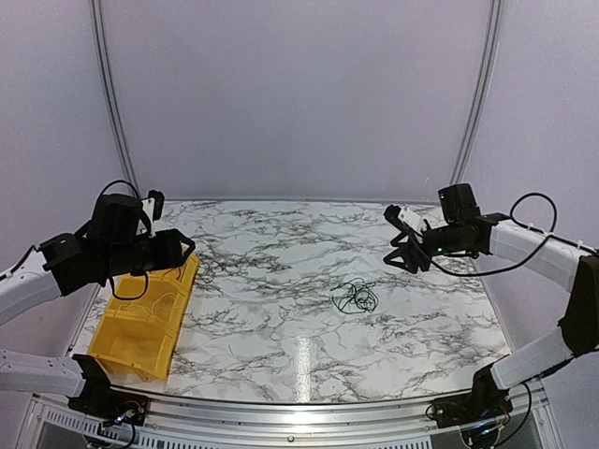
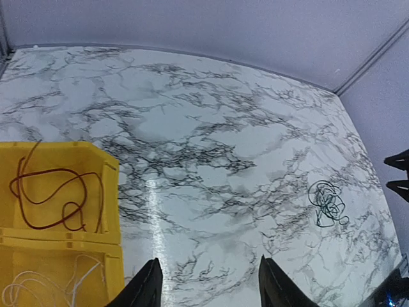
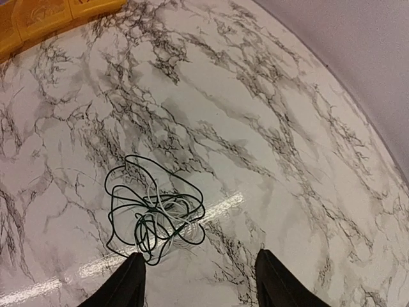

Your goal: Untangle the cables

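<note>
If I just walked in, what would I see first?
A dark tangle of cables lies on the marble table, right of the middle. A yellow bin at the left edge holds a red wire. The left gripper and right gripper hang open above the table.

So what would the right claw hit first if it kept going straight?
Probably the small tangle of thin dark cables lying on the white marble-patterned table, just ahead of the open right gripper. The tangle sits slightly off-centre, so it might meet bare tabletop beside it instead.
</note>
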Motion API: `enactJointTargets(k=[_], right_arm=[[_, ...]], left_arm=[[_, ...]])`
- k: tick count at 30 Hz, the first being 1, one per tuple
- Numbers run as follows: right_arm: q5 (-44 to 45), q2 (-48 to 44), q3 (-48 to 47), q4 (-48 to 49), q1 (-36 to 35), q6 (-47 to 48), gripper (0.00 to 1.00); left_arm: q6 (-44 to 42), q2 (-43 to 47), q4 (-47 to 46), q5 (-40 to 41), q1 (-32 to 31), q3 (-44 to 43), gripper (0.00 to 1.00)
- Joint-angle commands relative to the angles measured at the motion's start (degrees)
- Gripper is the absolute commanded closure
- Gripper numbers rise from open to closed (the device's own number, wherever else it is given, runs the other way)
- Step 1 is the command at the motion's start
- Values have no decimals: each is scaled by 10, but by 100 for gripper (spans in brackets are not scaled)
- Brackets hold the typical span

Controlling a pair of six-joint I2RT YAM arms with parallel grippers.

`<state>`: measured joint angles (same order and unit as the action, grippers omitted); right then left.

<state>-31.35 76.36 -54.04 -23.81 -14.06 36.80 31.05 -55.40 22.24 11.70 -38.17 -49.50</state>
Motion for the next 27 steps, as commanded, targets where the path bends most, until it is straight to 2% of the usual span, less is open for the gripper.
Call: enactJointTargets(k=[1, 5, 9, 19, 27], right_arm=[[43, 76, -72, -78, -71, 26, 42], [93, 157, -129, -92, -123, 27, 41], [121, 224, -179, -99, -135, 22, 40], [101, 328, -259, -137, -145, 35, 39], [92, 345, -266, -141, -150, 36, 51]], left_arm=[[14, -27, -121, -75, -31, 26, 47], [34, -64, -144, -52, -69, 38, 47], [55, -82, -157, -43, -92, 46, 44], [46, -92, -203, -58, -123, 61, 43], [14, -116, -229, -62, -146, 59, 42]])
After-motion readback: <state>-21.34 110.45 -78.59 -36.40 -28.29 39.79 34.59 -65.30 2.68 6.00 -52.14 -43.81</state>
